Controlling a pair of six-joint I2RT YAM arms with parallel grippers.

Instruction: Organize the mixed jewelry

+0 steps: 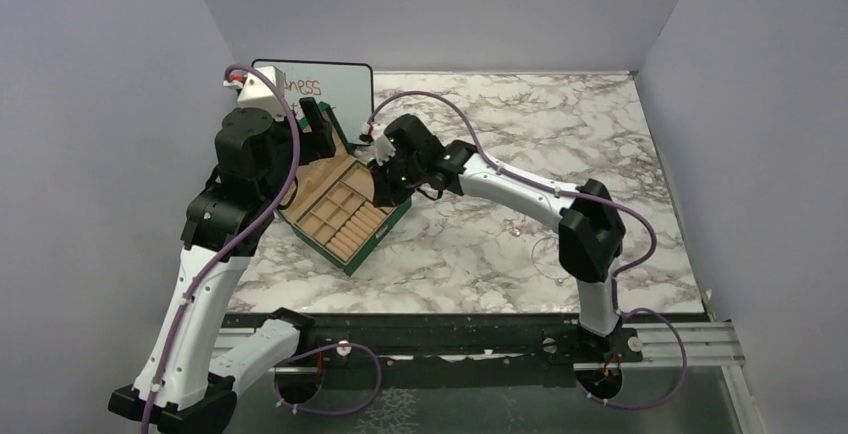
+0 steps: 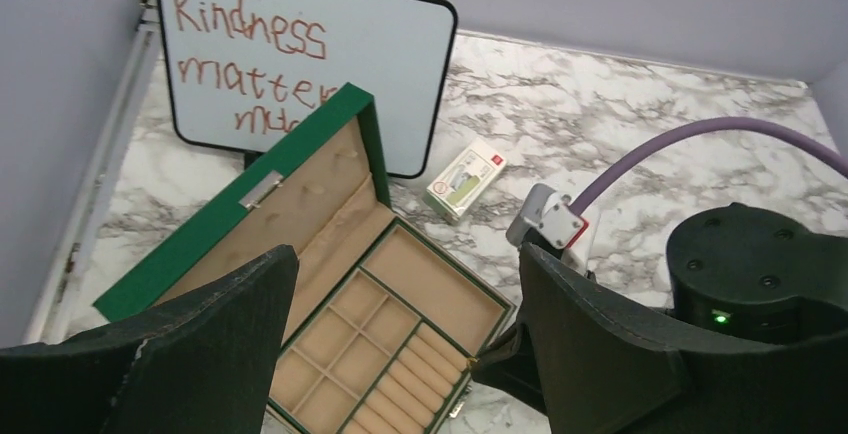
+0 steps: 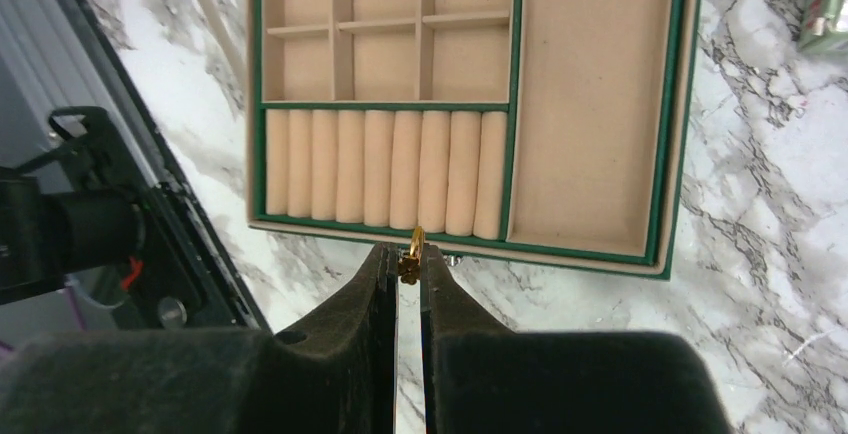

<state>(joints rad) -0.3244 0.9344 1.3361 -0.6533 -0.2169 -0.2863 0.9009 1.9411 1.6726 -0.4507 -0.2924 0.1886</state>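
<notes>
Right claw (image 3: 406, 266) is pinching a tiny gold ring (image 3: 413, 244) by its edge, ring rolls (image 3: 385, 169) sitting just ahead. With that thin grip it's probably risking slipping onto the worktop (image 3: 600, 354). Left claw (image 2: 403, 254) is hanging wide apart.

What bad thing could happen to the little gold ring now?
The ring is pinched only at the tips of the right end effector, near the rim of the box; it might slip and land on the table outside. The open left end effector hangs over the same box, so the two could bump.
</notes>
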